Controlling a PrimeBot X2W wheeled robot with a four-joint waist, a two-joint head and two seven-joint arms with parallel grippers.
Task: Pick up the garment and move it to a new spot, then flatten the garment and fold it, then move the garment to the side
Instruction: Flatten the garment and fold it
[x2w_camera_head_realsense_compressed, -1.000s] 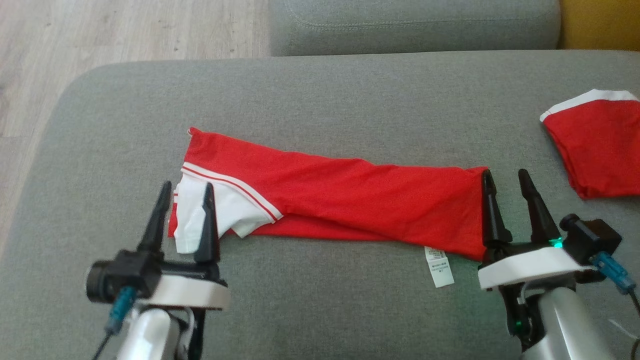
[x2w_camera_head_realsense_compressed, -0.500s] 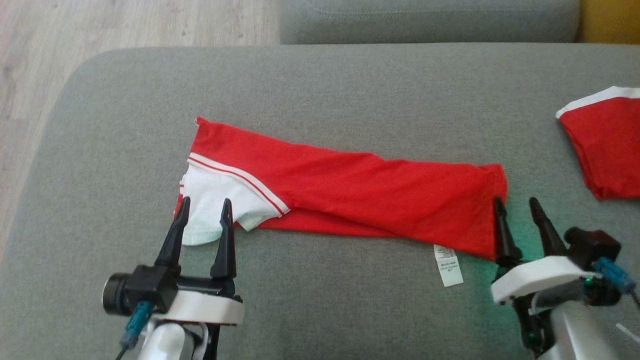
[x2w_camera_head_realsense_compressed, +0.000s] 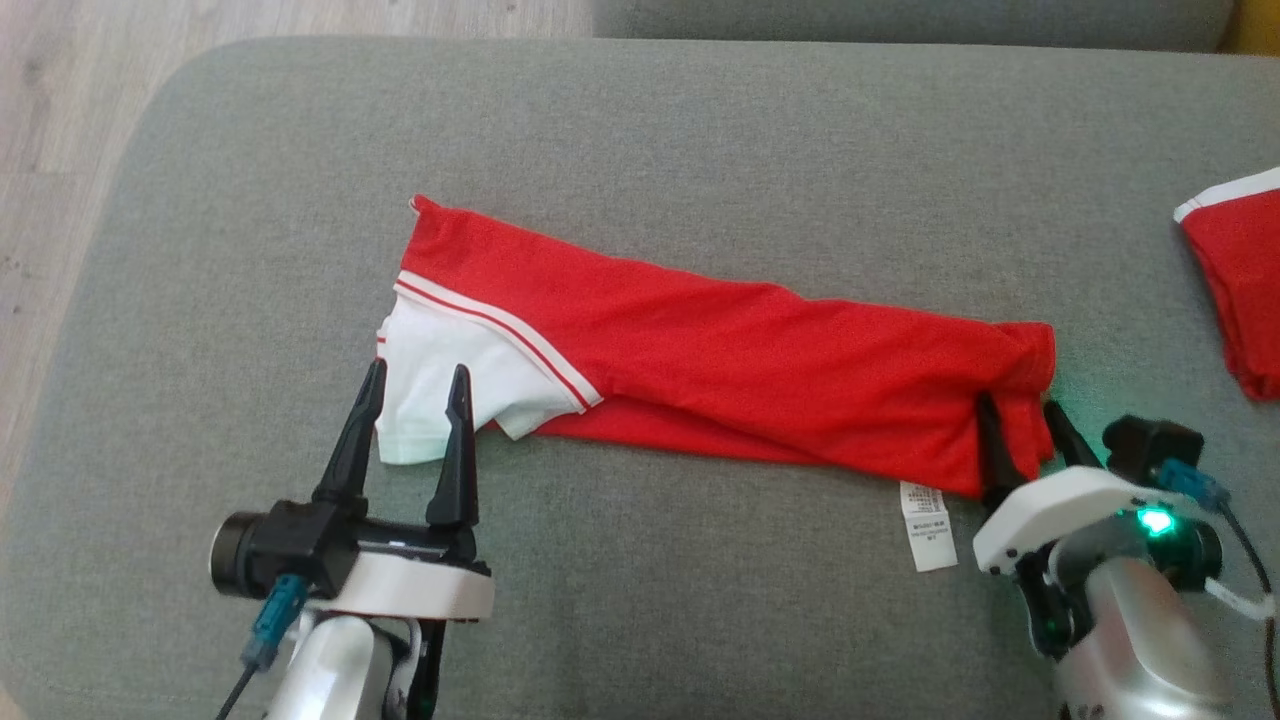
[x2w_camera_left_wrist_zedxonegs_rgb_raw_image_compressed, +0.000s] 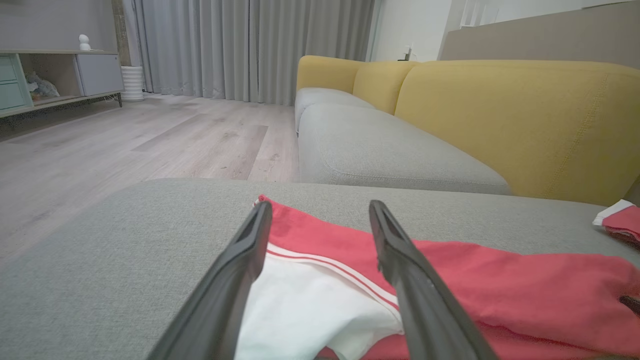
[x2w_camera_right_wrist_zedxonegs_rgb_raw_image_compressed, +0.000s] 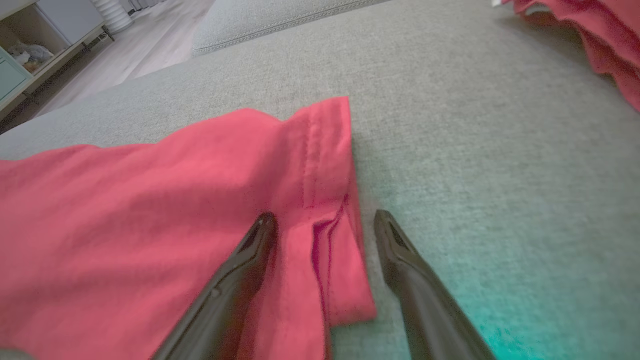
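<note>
Grey cushion | left gripper released at garment | right gripper released astride hem | left-wrist: yellow backrest

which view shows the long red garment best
The head view: the long red fabric garment lies full length on the grey cushion. The left wrist view catches its white sleeve end, the right wrist view its hemmed end.
</note>
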